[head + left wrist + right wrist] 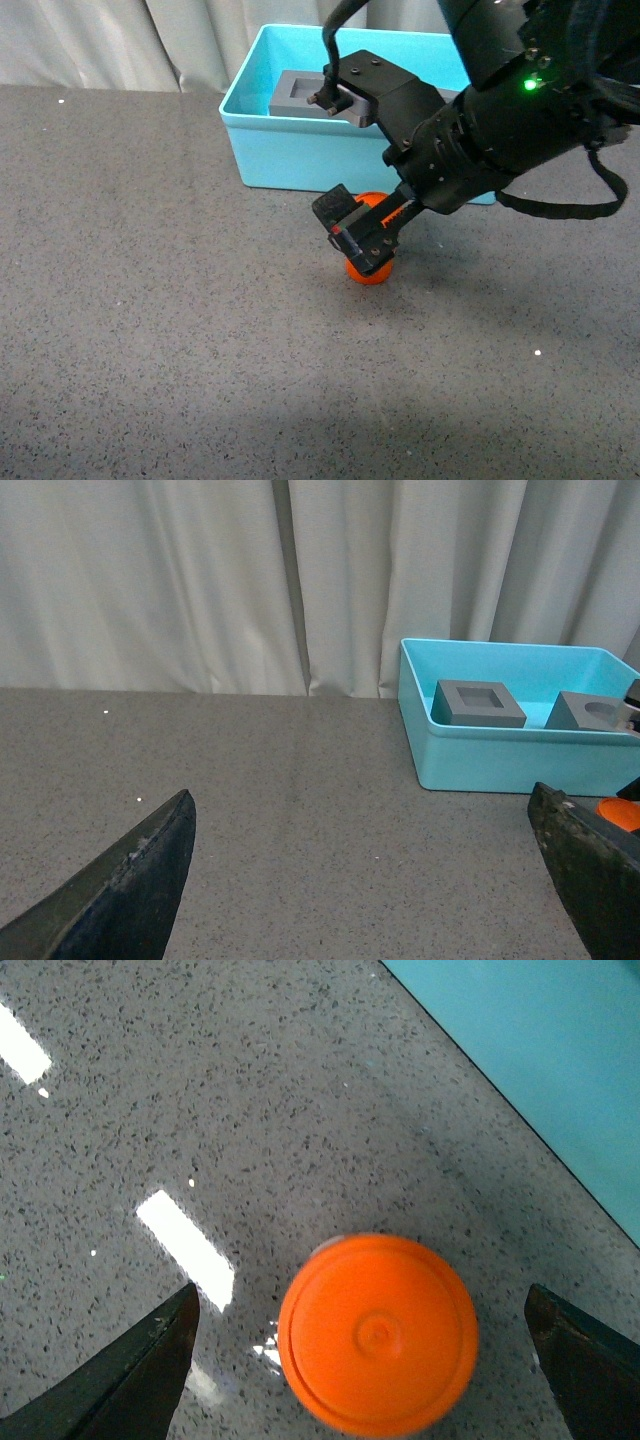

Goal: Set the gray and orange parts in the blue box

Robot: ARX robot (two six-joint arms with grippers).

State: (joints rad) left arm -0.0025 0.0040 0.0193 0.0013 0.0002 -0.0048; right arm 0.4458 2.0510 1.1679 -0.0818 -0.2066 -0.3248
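While left fingers (pixel 130 895) gape, right fingers (pixel 140 1380) stand spread around the orange cylinder (pixel 378 1332) beside the blue box (pixel 290 155).

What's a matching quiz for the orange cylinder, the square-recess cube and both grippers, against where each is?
1 orange cylinder
2 square-recess cube
3 right gripper
4 left gripper

A in the blue box
B open, straddling the cylinder
C on the table, outside the box
D open over bare table

Pairs: 1-C, 2-A, 3-B, 4-D
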